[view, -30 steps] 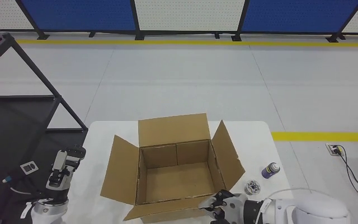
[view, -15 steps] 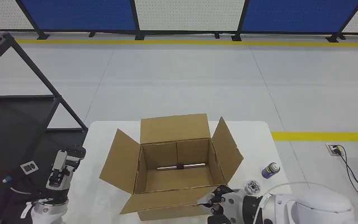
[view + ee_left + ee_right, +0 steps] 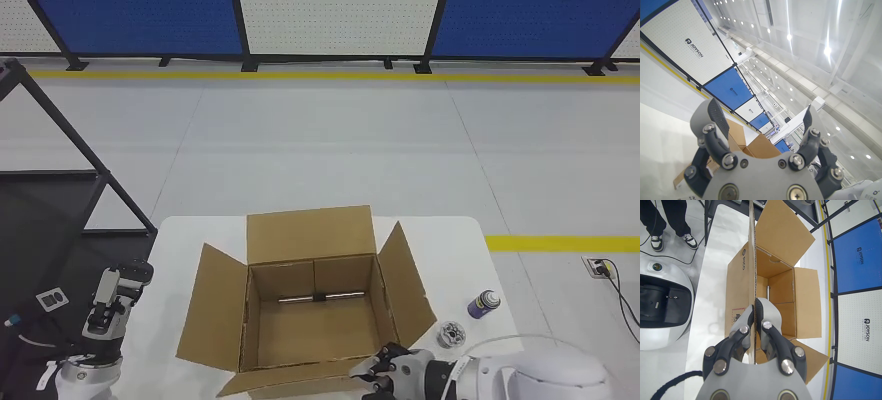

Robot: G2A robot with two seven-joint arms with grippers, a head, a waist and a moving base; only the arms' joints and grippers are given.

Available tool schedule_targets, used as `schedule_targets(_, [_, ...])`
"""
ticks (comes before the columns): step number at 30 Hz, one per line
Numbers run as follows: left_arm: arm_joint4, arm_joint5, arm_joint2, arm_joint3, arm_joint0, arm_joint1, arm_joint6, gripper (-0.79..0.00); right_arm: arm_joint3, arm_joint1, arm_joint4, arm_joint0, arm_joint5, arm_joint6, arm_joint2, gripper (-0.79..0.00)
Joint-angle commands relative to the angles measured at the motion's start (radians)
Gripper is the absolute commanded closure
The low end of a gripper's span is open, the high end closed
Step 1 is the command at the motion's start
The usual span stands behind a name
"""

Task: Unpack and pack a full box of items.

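Cardboard box (image 3: 310, 235), one, brown and corrugated, stands in the middle of the white table (image 3: 450, 250) with all four flaps folded open. Off the table's left side my left gripper (image 3: 762, 111) sits well apart from the box, its two ribbed pads (image 3: 718, 117) spread wide with nothing between them. Inside the box lies one thin metal rod (image 3: 320, 296) with a dark band at its middle, along the foot of the far wall. My right gripper (image 3: 755, 306) is pinched tight on the near flap (image 3: 290, 378), one finger on each face of the board. Right of the box, on the table, lie one small round object (image 3: 452, 333) and, near it, one small dark-capped can (image 3: 484, 303).
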Motion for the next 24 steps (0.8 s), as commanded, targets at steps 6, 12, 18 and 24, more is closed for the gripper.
schedule_targets(6, [0.0,0.0,0.0,0.0,0.0,0.0,0.0,-0.785,0.0,0.002,-0.088,-0.061,0.019,-0.027,-0.007,0.0])
schedule_targets(12, [0.0,0.0,0.0,0.0,0.0,0.0,0.0,-0.785,0.0,0.001,-0.193,-0.127,0.075,-0.084,-0.011,0.0])
schedule_targets(18, [0.0,0.0,0.0,0.0,0.0,0.0,0.0,-0.785,0.0,-0.001,-0.244,-0.175,0.113,-0.099,-0.017,0.0])
schedule_targets(24, [0.0,0.0,0.0,0.0,0.0,0.0,0.0,-0.785,0.0,-0.004,-0.261,-0.19,0.109,-0.114,-0.013,-0.314])
